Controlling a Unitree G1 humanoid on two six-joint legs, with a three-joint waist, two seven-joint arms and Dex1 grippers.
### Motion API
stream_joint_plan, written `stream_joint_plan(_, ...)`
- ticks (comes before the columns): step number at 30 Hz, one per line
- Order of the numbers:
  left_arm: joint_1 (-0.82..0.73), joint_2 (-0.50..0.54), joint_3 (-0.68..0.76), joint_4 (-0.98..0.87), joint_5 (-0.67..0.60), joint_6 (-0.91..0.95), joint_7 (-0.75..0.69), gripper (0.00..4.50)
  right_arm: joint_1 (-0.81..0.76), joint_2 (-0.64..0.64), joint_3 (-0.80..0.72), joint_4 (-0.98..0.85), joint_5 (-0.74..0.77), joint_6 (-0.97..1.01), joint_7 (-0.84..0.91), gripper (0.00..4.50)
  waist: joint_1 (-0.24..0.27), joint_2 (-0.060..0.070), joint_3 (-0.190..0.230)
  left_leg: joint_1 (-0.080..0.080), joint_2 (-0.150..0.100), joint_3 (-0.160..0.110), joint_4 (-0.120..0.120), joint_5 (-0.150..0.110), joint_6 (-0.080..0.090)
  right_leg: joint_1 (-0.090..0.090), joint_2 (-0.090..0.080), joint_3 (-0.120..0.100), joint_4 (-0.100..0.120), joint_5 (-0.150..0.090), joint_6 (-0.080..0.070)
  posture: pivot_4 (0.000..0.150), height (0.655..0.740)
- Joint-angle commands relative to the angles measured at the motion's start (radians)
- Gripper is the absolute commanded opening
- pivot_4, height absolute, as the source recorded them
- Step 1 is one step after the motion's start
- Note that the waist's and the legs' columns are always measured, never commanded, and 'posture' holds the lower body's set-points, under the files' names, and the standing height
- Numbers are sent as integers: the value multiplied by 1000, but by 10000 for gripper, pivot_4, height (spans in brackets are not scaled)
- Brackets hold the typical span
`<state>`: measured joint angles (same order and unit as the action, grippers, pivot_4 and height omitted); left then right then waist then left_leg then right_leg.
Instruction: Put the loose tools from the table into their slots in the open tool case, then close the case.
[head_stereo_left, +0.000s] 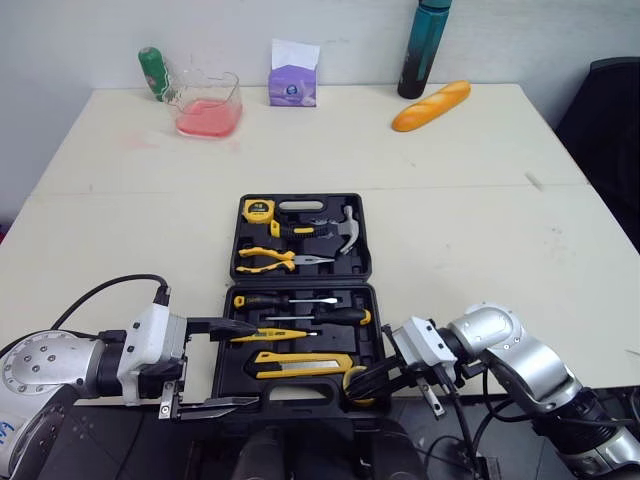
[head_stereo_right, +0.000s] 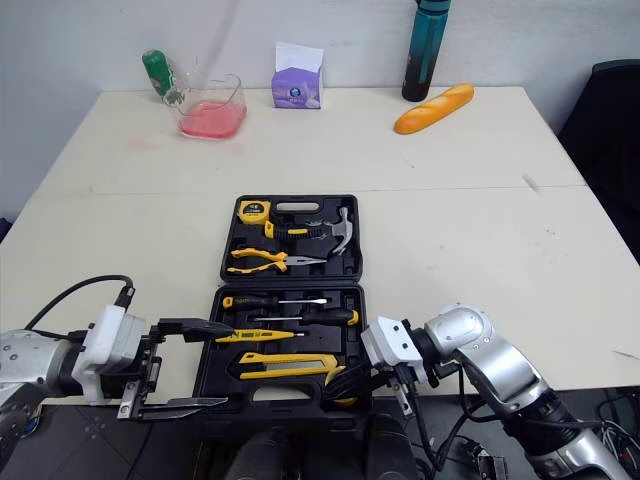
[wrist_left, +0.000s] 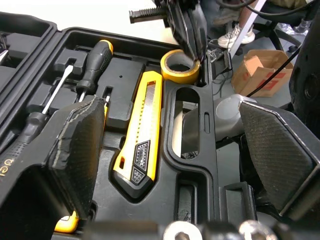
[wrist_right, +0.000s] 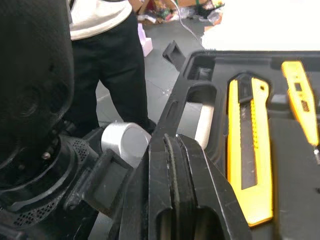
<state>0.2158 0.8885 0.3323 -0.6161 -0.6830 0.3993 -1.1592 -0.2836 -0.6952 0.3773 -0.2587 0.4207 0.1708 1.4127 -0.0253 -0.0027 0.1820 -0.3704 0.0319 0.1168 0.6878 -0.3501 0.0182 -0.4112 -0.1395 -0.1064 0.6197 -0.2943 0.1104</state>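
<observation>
The clenched right claw (head_stereo_left: 366, 383) seems to be seating the yellow tape roll (wrist_left: 177, 75) in the tool case (head_stereo_left: 300, 283). The left claw (head_stereo_left: 225, 365) hangs released. Next it should withdraw and fold the case shut.

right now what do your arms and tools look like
Left arm: silver rounded joint, white wrist block, looping black cable. Right arm: silver rounded shell, white wrist block, thin black cables below. Left tool and right tool: two black fingers each.
</observation>
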Motion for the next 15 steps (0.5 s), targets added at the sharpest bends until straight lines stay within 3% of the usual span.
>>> stream_joint_plan(1, 6, 18, 16, -14, -14, -2, -14, 45000, 14, 14, 17, 23, -53, -10, -28, 565, 0, 0, 0, 0, 0, 0, 0, 0, 0, 0, 0, 0, 0, 0, 0, 1500, 7400)
stream_joint_plan(10, 11, 12, 10, -4, 3, -6, -9, 45000, 21, 15, 63, 117, -217, -139, -58, 565, -1, -2, -1, 1, 0, 0, 0, 0, 0, 1, 0, 0, 0, 0, 0, 1500, 7400)
stream_joint_plan(15, 8, 5, 4, 7, 19, -14, 1, 45000, 15, 25, 62, 197, -210, -184, -47, 565, -2, -7, -4, 3, 2, 0, 0, 0, -1, 3, 2, 0, 0, 0, 0, 1500, 7400)
